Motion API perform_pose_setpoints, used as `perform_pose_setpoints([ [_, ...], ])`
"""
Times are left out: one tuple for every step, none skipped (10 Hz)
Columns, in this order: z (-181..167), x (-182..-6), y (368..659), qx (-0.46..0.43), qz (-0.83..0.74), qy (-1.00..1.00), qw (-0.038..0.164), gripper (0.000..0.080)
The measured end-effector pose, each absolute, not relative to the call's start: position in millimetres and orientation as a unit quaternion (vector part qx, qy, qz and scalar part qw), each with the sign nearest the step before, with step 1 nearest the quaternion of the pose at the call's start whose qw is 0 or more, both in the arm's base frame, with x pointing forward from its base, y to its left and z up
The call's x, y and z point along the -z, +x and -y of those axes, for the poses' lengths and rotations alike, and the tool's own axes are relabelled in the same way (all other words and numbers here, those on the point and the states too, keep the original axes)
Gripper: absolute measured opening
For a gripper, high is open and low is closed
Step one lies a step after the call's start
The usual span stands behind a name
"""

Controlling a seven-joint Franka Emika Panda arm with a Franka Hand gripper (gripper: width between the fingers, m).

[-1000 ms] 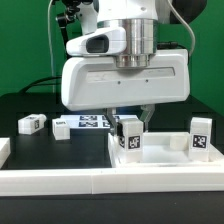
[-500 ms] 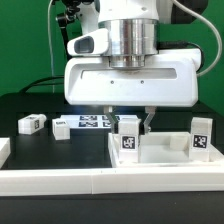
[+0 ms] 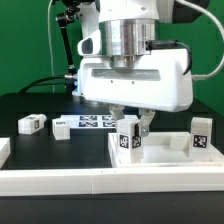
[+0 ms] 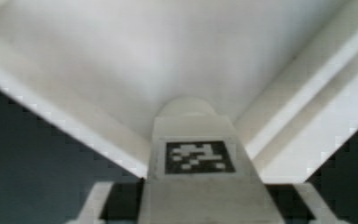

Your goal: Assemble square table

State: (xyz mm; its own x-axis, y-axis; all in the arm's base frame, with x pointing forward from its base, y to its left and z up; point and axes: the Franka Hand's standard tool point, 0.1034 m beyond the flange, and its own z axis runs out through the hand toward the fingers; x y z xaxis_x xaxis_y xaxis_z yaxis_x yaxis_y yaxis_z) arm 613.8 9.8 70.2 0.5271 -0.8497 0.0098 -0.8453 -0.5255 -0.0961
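While the end effector (image 3: pixel 131 126) hangs straight down from the wrist, its broad white body set at a slant, the fingers (image 3: pixel 147 123) pinch the held leg (image 3: pixel 127 139). That leg stands upright at the near left corner of the square table slab (image 3: pixel 165 162), left as in the exterior view. Cannot tell if it is seated.

Inside the slab's raised rim: held leg, plus a second leg (image 3: pixel 200 136) upright at the near right corner.

On the black counter (image 3: pixel 22 104), exterior view's left: third leg (image 3: pixel 31 123) and fourth leg (image 3: pixel 60 128), lying down. Marker board (image 3: pixel 92 123) beside them. White rail (image 3: pixel 50 182) nearest.

Labels: black-and-white square tags only; wrist view shows the held leg's tag (image 4: pixel 199 157). No readable writing.
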Motion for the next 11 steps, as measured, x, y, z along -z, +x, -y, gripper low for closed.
perform_pose_setpoints([
  [-10.1, -70.3, 614.0, 0.026, -0.519, -0.853, 0.041, 0.0291],
  [-10.1, -70.4, 614.1, 0.026, -0.532, -0.845, 0.042, 0.0291],
  [-10.2, -70.4, 614.1, 0.024, -0.56, -0.827, 0.045, 0.0291],
  [-11.1, -70.1, 614.0, 0.022, -0.576, -0.816, 0.047, 0.032],
  [-11.5, -70.1, 613.9, 0.021, -0.576, -0.816, 0.047, 0.0455],
  [-11.6, -70.1, 613.9, 0.022, -0.57, -0.82, 0.047, 0.0455],
  [-12.4, -70.2, 613.8, 0.023, -0.537, -0.842, 0.045, 0.0607],
  [-14.0, -70.3, 613.9, 0.024, -0.522, -0.851, 0.045, 0.0636],
  [-14.4, -70.4, 614.0, 0.027, -0.475, -0.878, 0.044, 0.0636],
  [-14.4, -70.5, 614.0, 0.029, -0.429, -0.902, 0.042, 0.0647],
  [-14.2, -70.5, 614.0, 0.032, -0.366, -0.929, 0.04, 0.0647],
])
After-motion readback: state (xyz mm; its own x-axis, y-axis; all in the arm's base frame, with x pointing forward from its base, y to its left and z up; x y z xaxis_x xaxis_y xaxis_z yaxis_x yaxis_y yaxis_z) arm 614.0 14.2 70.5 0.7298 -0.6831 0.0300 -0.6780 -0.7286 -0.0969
